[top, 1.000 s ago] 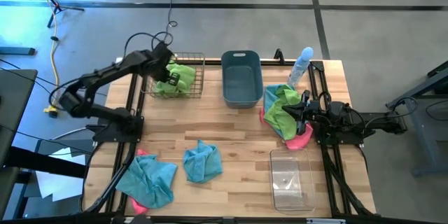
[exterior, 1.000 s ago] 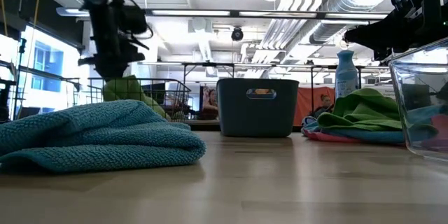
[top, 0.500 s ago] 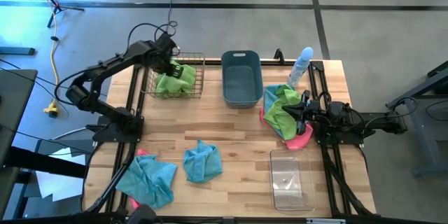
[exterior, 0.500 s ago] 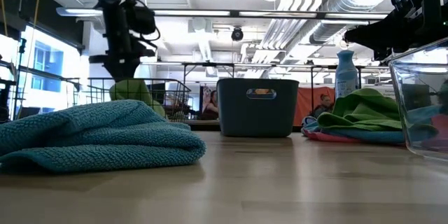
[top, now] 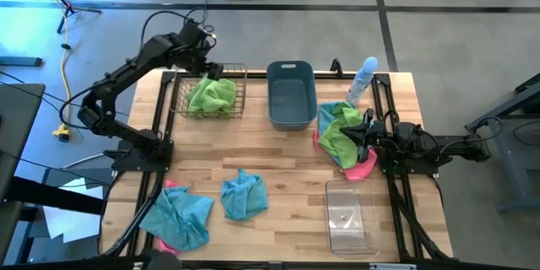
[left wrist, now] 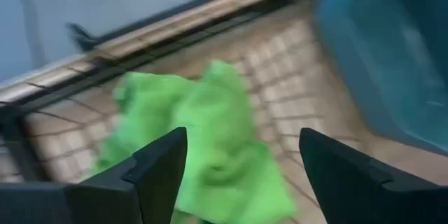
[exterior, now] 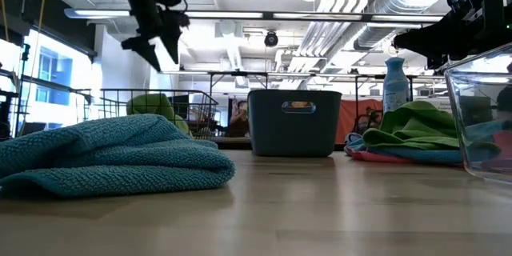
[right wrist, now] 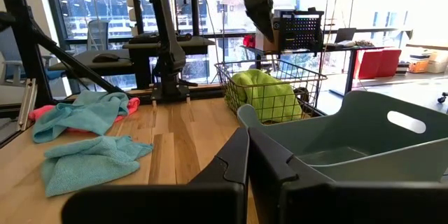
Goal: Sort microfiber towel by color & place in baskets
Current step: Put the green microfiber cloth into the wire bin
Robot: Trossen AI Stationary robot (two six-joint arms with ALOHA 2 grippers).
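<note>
A lime green towel (top: 211, 95) lies crumpled on the floor of the copper wire basket (top: 243, 91) at the far left. My left gripper (top: 211, 67) hangs open above the basket's far side, clear of the towel (left wrist: 203, 140), with nothing between its fingers. At the right, my right gripper (top: 360, 134) is shut over a pile of green (top: 337, 131), blue and pink (top: 364, 169) towels. Whether it touches them I cannot tell. Two light blue towels (top: 245, 194) (top: 179, 215) lie near the front left, the left one with pink showing under it.
The slate-blue tub (top: 291, 93) stands at the far middle beside the wire basket. The clear bin (top: 350, 215) sits at the near right. A pale spray bottle (top: 363, 78) stands behind the right pile. Bare wood lies in the table's middle.
My left gripper has opened and let go of the green towel, which has dropped and now lies in the wire basket. The gripper has then risen and drawn back toward the table's far edge.
</note>
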